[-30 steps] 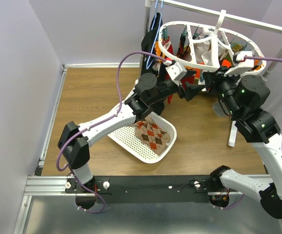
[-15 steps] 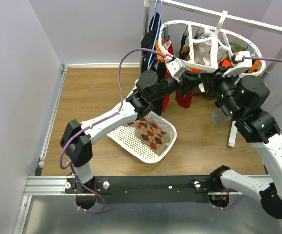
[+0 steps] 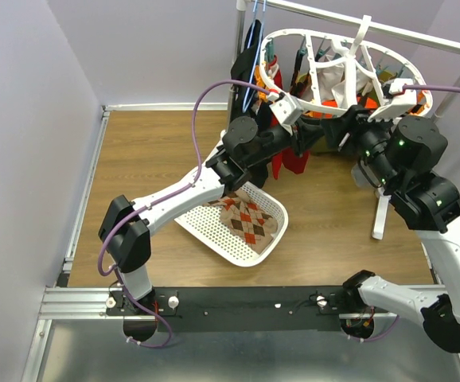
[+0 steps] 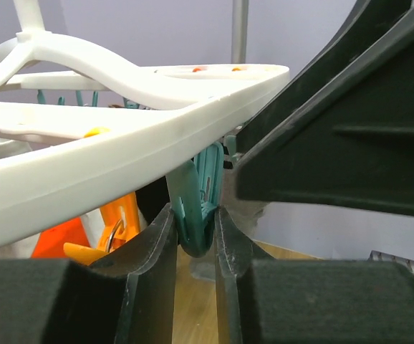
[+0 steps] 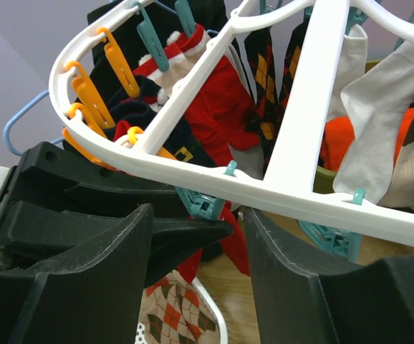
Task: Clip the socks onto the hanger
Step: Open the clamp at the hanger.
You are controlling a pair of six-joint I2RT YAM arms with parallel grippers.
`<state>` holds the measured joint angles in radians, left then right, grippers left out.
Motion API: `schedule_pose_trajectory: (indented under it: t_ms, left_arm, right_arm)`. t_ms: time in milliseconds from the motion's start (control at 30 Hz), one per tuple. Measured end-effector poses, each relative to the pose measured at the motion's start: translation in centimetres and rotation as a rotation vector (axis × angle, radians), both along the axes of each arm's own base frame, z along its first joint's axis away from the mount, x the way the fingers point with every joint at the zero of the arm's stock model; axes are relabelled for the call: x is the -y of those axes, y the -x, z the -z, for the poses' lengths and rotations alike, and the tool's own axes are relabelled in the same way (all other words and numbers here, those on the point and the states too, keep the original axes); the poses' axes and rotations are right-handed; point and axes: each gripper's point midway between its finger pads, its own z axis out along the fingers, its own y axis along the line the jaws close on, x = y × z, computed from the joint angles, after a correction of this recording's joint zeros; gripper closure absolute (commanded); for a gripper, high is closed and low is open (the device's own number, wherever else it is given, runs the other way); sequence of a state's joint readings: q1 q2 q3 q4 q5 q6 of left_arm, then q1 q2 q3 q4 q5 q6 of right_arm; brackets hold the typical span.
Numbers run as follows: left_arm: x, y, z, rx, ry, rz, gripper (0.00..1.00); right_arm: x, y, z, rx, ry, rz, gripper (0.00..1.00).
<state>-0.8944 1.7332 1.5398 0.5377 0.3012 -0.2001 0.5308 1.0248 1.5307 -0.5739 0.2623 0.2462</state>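
Note:
The white oval hanger [image 3: 325, 106] hangs at the back right with several socks clipped on it. My left gripper [image 3: 306, 143] is under its near rim. In the left wrist view it [image 4: 195, 233] is shut on a teal clip [image 4: 196, 208] below the rim [image 4: 121, 158]. A red sock [image 3: 294, 159] hangs down behind that clip [image 5: 203, 204]. My right gripper [image 5: 200, 265] stands open just right of it, nothing between its fingers; the red sock [image 5: 234, 244] shows behind the gap. An argyle sock [image 3: 246, 219] lies in the basket.
The white perforated basket [image 3: 202, 231] sits on the wooden floor below the left arm. A black garment on a blue hanger [image 3: 250, 56] hangs from the white rail [image 3: 389, 32] left of the ring. Orange clips [image 5: 85, 93] line the ring's left end.
My left gripper has closed on the teal clip under the rim. My right gripper has opened and drawn back slightly to the right; the red sock now hangs free of it.

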Motion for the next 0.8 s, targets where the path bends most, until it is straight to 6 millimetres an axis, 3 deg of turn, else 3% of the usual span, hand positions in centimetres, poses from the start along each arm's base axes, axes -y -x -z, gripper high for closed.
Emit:
schedule_pose_trajectory:
  t_ms: [133, 433, 800]
  left_arm:
    - [-0.1, -0.3, 0.2, -0.005, -0.001, -0.025, 0.93]
    - [0.2, 0.1, 0.4, -0.005, -0.001, -0.079, 0.94]
    - [0.4, 0.4, 0.6, 0.007, -0.007, -0.151, 0.94]
  right_arm:
    - [0.0, 0.2, -0.5, -0.001, -0.026, 0.001, 0.38]
    - [-0.2, -1.3, 1.6, -0.083, -0.021, 0.049, 0.38]
    - [0.0, -1.6, 1.6, -0.083, -0.026, 0.075, 0.43]
